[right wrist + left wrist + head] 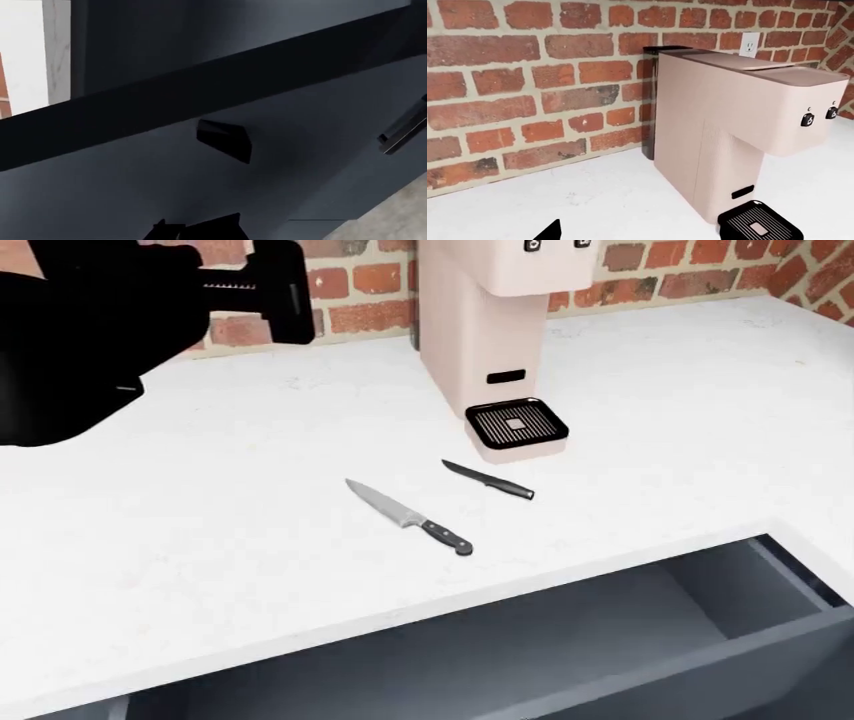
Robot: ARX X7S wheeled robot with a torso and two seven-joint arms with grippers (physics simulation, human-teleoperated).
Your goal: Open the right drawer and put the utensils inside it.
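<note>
White tabletop (200, 540) carries both knives: the chef's knife (407, 517) lies near the front edge, the paring knife (489, 480) just beyond it, apart from it and close to the coffee machine's (483, 330) drip tray (517, 424). Below the edge the drawer (561, 640) stands pulled open, its grey inside bare. The left hand (254, 290) hangs high near the brick wall (527, 75); whether it is clenched I cannot tell. The right hand (200, 227) shows only dark tips by the drawer front, seemingly released.
</note>
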